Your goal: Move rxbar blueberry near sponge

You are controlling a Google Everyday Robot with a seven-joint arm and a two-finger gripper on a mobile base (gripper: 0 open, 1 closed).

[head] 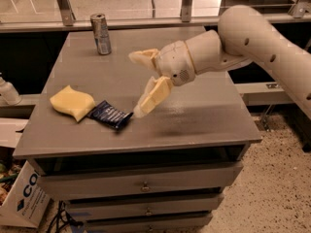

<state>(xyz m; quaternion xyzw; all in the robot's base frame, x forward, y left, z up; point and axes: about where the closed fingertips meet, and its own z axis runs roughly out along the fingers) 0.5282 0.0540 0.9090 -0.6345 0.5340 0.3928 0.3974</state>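
Observation:
The rxbar blueberry (110, 114) is a small dark navy wrapper with white print, lying flat on the grey table top (194, 115) near its front left. Its left end touches the pale yellow sponge (73, 102), which lies just to its left. My gripper (138, 84) hangs above the table, to the right of the wrapper and raised off it. Its two cream fingers (153, 95) are spread wide apart and hold nothing. The lower fingertip ends close to the wrapper's right end.
A silver can (100, 34) stands upright at the back left of the table. Drawers sit below the table top. A cardboard box (22, 203) stands on the floor at the lower left. A railing runs behind the table.

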